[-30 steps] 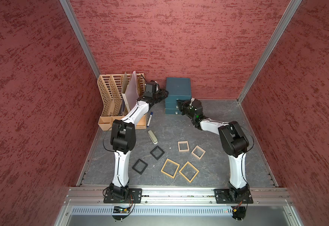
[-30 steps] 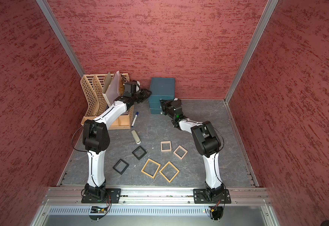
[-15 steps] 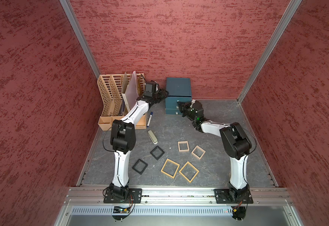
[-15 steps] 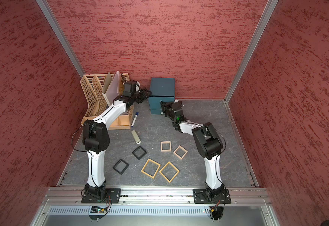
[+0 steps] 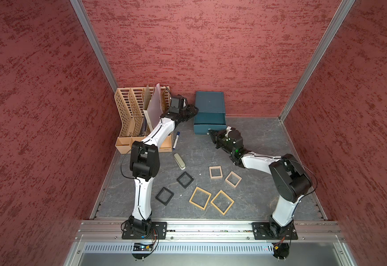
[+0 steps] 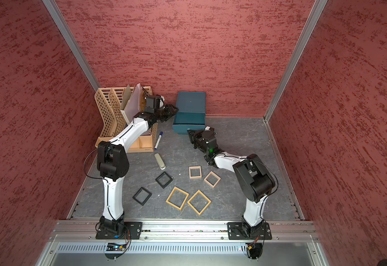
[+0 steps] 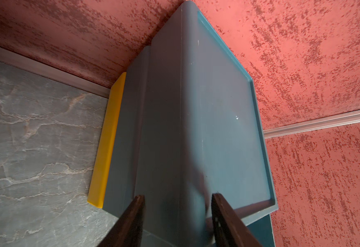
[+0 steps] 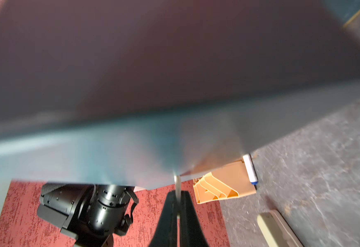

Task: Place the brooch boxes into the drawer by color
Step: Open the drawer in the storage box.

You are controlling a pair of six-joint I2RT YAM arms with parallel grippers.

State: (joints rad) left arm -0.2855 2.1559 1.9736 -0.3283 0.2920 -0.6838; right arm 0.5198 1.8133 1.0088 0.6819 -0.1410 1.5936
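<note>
Grey table [image 5: 257, 202] fills the floor, with red walls all round. Nearest lie two big tan boxes [image 5: 200, 198], side by side. Just past them sit two black boxes [image 5: 164, 196] and two pale boxes [image 5: 215, 172]. All six are out on the table, so none is put away yet. Farther back are a grey-green block [image 5: 179, 161] and a pen [image 5: 176, 139]. Then comes the right gripper [image 8: 177, 192], its jaws pinched together on the silver pull [image 8: 176, 180] of a drawer [image 5: 201, 129] that sticks part way out of the teal chest [image 6: 190, 101]. The left gripper [image 7: 177, 197] has its jaws apart at the chest's side edge, maybe to steady it. Opening looks like the first job, and all the sorting is left.
</note>
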